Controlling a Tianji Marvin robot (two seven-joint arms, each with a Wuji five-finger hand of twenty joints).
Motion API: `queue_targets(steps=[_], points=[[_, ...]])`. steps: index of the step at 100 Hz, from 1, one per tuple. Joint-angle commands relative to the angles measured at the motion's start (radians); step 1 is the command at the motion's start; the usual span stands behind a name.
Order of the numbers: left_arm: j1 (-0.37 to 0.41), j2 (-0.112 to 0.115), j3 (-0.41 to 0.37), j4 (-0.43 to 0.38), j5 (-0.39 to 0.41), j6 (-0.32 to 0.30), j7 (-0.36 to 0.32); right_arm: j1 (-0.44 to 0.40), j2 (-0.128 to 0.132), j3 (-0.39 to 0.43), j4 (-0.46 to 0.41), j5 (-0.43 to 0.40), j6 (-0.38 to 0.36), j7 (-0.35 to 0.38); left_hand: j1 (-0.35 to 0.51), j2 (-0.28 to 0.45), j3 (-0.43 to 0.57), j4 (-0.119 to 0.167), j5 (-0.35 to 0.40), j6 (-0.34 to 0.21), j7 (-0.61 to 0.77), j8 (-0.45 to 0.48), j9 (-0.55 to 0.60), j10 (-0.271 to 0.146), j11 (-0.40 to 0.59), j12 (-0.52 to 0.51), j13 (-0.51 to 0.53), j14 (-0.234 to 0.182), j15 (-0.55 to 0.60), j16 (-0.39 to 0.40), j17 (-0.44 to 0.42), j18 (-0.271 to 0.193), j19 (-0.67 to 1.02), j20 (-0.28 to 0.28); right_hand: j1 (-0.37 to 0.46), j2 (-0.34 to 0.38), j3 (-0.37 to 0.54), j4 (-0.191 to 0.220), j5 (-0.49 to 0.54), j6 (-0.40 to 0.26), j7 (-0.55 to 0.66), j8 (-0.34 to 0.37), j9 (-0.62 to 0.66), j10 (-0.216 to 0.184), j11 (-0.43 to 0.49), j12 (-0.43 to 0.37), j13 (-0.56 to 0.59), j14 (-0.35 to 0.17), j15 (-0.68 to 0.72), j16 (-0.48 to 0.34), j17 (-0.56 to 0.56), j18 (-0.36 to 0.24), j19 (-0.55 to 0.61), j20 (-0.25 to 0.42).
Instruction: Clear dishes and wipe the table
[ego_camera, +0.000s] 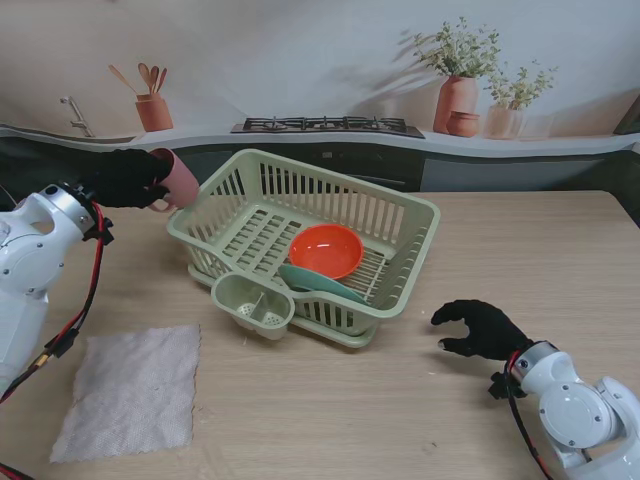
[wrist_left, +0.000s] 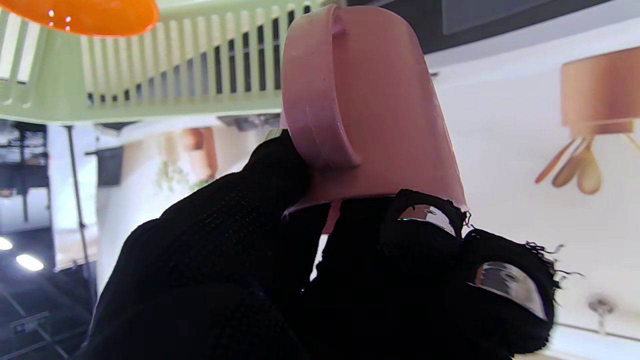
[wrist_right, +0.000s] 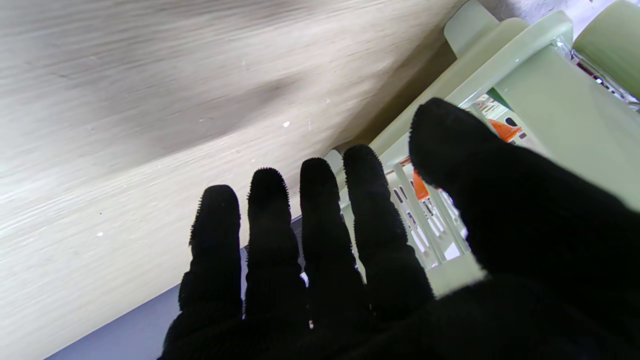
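Fingers of the left hand (ego_camera: 128, 178) clamp a pink cup (ego_camera: 180, 176) aloft at upper left, beside the green dish rack (ego_camera: 400, 205); right hand (ego_camera: 483, 329) hovers lower right, fingers spread, empty, over the tabletop (ego_camera: 520, 250).

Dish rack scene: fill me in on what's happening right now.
The left hand holds a pink cup in the air beside the left corner of the green dish rack. An orange bowl and a teal plate already sit inside the rack. The right hand hovers open above the table, to the rack's right. A grey cloth lies flat, nearer to me on the left, untouched.
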Motion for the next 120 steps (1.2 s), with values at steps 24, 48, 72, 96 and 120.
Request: queue_targets(steps=[24,48,72,96,120], points=[[-0.117,-0.007,0.110,0.010,-0.062,0.037,-0.083,-0.008,-0.002,0.008,0.003,-0.002,-0.015,0.008,0.123,0.074,0.122,0.024,-0.025,-0.115,0.114,0.042,0.017,0.057,0.081,0.048,0.021,0.037,0.028,0.019,0.030,-0.103,0.201,-0.013,-0.036,0.000,-0.018,-0.005,-0.022,-0.006,-0.010,0.008,-0.022,-0.016,-0.008,-0.009,-0.029,-0.020,-0.017,-0.004,-0.011,-0.016,-0.006,0.011],[-0.196,-0.009,0.209,0.045,-0.112,0.079,-0.139,-0.010,-0.002,0.011,0.003,0.001,-0.016,0.006,0.124,0.076,0.120,0.025,-0.025,-0.113,0.112,0.045,0.016,0.057,0.082,0.049,0.021,0.037,0.027,0.020,0.030,-0.103,0.201,-0.012,-0.036,0.001,-0.018,-0.005,-0.021,-0.006,-0.010,0.009,-0.022,-0.015,-0.009,-0.009,-0.029,-0.019,-0.017,-0.004,-0.012,-0.015,-0.008,0.011],[-0.285,-0.012,0.317,0.094,-0.158,0.116,-0.191,-0.011,-0.003,0.014,0.003,0.005,-0.020,0.006,0.125,0.080,0.114,0.026,-0.028,-0.113,0.109,0.045,0.013,0.057,0.082,0.049,0.019,0.037,0.027,0.020,0.030,-0.103,0.201,-0.011,-0.035,-0.001,-0.018,-0.005,-0.020,-0.007,-0.010,0.009,-0.020,-0.016,-0.008,-0.009,-0.028,-0.020,-0.018,-0.004,-0.012,-0.017,-0.008,0.011],[-0.361,-0.021,0.413,0.160,-0.203,0.138,-0.205,-0.008,-0.002,0.017,0.008,0.003,-0.028,0.006,0.127,0.082,0.108,0.028,-0.028,-0.116,0.109,0.048,0.011,0.056,0.084,0.050,0.015,0.035,0.029,0.022,0.017,-0.108,0.203,-0.007,-0.036,0.000,-0.019,-0.005,-0.020,-0.007,-0.010,0.009,-0.021,-0.015,-0.010,-0.009,-0.028,-0.020,-0.019,-0.004,-0.012,-0.015,-0.009,0.012],[-0.443,-0.029,0.515,0.240,-0.241,0.142,-0.218,-0.007,0.001,0.016,0.006,0.002,-0.037,0.016,0.128,0.084,0.105,0.029,-0.029,-0.117,0.108,0.049,0.011,0.052,0.084,0.050,0.013,0.036,0.029,0.022,0.017,-0.110,0.202,-0.005,-0.036,-0.001,-0.019,-0.005,-0.020,-0.008,-0.012,0.009,-0.020,-0.017,-0.011,-0.009,-0.028,-0.019,-0.020,-0.004,-0.013,-0.015,-0.010,0.012]])
